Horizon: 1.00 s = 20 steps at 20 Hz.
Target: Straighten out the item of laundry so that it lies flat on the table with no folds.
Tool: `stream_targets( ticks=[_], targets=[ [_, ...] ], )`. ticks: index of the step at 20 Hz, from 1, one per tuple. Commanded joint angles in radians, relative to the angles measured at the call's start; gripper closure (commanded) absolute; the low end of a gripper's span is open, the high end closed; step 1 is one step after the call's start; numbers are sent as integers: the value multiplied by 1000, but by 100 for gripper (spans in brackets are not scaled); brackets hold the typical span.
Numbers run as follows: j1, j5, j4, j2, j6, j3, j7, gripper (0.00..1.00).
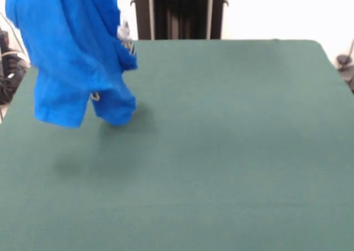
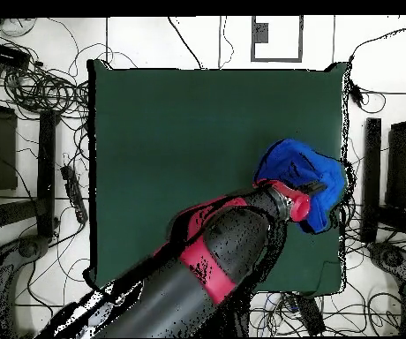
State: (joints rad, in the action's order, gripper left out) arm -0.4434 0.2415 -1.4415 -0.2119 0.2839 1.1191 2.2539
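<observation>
The blue T-shirt [image 1: 72,52] hung bunched in the air over one side of the green table [image 1: 232,151], its lowest hem seemingly just off the cloth, so the lifting step appeared to be in hand. The arm [image 2: 215,256] reached to it, and the gripper was closed on the shirt. Next it probably needed carrying toward the middle and spreading; the shirt hung near one table edge, with open room elsewhere.

The small blue short-sleeved T-shirt [image 1: 72,57] hangs bunched beneath the arm's end, over the large green cloth-covered table [image 1: 221,151], its lowest fold just above the cloth near one table edge.
</observation>
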Motion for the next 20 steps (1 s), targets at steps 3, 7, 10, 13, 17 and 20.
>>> stream_targets(
  ticks=[3, 7, 10, 13, 17, 20],
  targets=[
    [159, -81, -73, 5, -157, -486, 111, 100],
    [189, -63, -72, -14, -166, -546, 108, 100],
    [198, -54, -80, -23, -157, -564, 115, 100],
    [195, -54, -99, -54, -124, -583, 115, 100],
    [150, -72, -118, -106, -30, -579, 120, 100],
    [107, -71, -117, -122, -21, -566, 126, 100]
  ],
)
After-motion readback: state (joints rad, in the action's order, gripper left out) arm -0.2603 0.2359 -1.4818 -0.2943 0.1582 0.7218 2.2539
